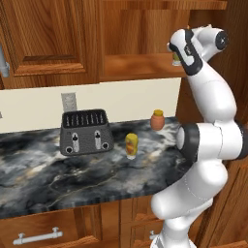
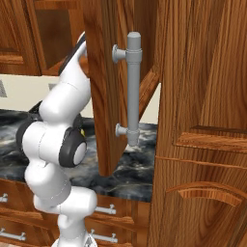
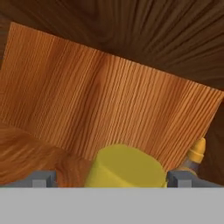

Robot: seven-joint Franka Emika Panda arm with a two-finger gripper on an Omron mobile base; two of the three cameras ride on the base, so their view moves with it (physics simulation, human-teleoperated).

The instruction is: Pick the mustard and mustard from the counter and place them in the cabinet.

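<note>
Mustard (image 3: pixel 126 167), rounded yellow plastic, sits between spread hand (image 3: pixel 113 178) on grained wood.

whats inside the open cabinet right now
One mustard stands on the cabinet shelf between the open end effector fingers; the arm covers most of it in the left base view.

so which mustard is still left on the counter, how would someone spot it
Start at the grey toaster on the marble counter. Just right of it, standing alone, is the mustard, a small upright yellow squeeze bottle with an orange-red label. The squat round orange jar further back by the wall is not it.
</note>
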